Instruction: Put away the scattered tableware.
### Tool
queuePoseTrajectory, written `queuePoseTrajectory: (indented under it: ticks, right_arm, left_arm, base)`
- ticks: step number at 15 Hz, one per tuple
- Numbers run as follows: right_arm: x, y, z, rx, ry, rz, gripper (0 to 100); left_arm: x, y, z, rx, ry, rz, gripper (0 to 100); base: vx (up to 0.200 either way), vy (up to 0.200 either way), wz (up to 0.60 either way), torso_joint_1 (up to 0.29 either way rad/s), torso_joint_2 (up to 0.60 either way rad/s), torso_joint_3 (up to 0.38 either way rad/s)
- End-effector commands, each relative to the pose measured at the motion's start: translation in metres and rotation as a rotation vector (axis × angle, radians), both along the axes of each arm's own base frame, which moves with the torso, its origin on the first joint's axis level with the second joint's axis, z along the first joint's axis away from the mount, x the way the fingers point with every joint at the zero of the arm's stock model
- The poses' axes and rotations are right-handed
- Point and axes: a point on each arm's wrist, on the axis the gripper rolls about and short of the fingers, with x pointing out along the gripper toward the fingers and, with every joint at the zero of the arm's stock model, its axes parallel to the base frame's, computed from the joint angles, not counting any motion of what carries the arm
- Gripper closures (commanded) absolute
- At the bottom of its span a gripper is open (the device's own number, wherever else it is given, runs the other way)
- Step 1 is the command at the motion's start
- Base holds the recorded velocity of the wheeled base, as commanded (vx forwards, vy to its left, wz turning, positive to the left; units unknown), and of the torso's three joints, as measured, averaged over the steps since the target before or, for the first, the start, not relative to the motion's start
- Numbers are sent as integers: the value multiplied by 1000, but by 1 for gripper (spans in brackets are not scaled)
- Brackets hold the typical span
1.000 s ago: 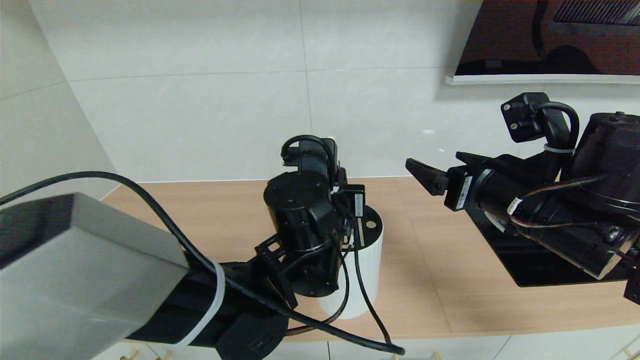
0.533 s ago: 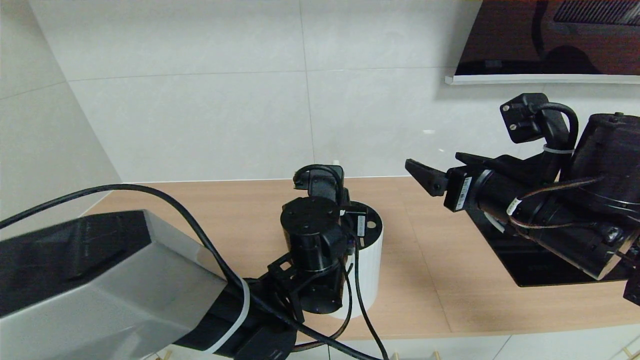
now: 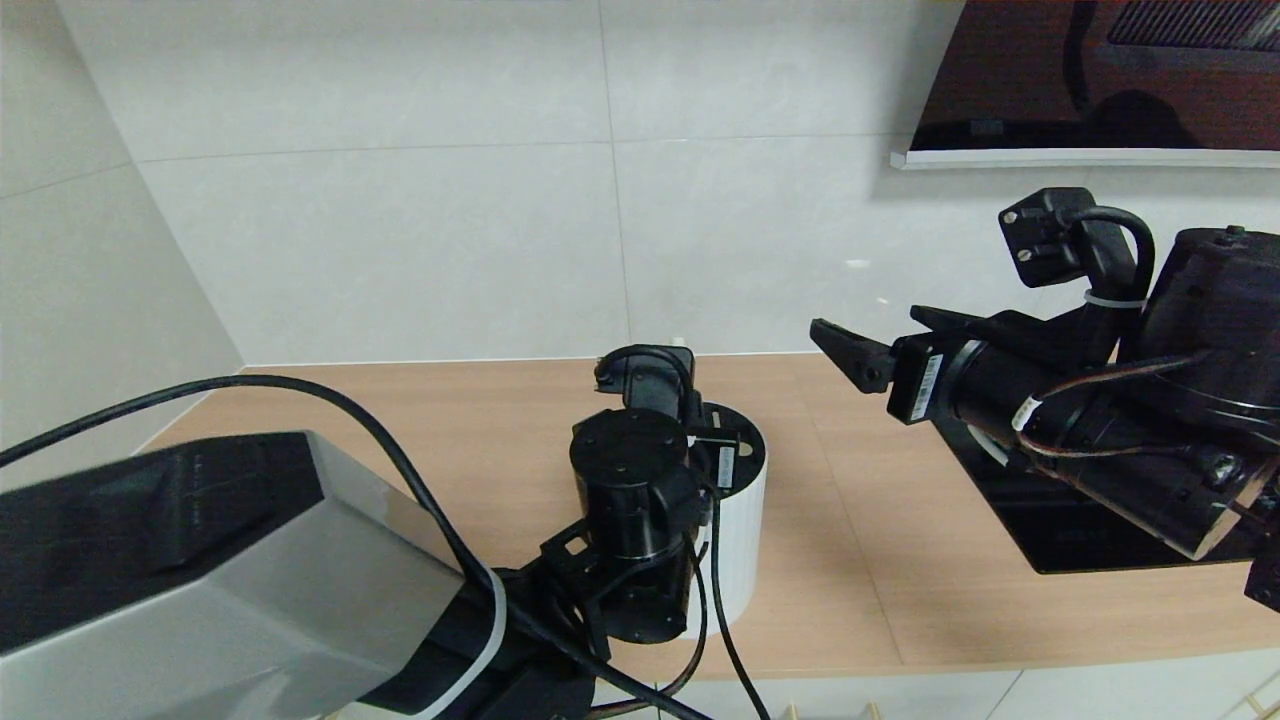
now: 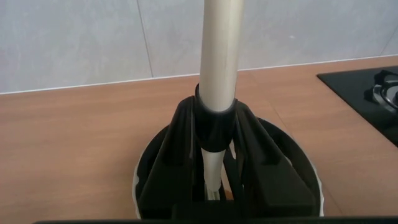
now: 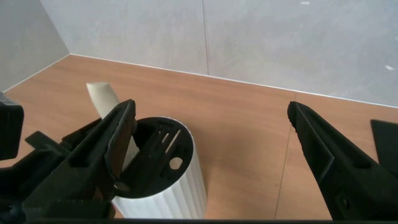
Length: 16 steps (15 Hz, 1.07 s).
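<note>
One cream-handled utensil, clamped in left gripper, over white holder.

No text can be read. A white sticker is seen just behind the right gripper, and another sticker just behind the left gripper; their print cannot be made out.

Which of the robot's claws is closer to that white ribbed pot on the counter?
Left. The left gripper is directly over the white pot, shut on a cream-handled utensil reaching into it. The right gripper hangs open off to its side, well apart.
</note>
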Motion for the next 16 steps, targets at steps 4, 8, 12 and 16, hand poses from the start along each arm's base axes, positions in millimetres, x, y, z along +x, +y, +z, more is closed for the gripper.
queuePoseTrajectory:
  ticks: [4,8,12,16]
  right_arm:
    - [0,0,0,0,0,1,0]
    - [0,0,0,0,0,1,0]
    - [-1,-1,3,8,-8,1,0]
    - [-3,-14,20,44,-58,-37,0]
  left_arm:
    - [-1,0,2,-7,-7,0,0]
    - [-1,1,4,-12,-12,0,0]
    - [-19,25,46,-48,-72,-4,0]
    - [-71,98,129,-111,-213,-192,0]
  base:
    - [0,0,0,0,0,0]
    - [0,0,0,0,0,0]
    - [0,0,0,0,0,0]
    - [0,0,0,0,0,0]
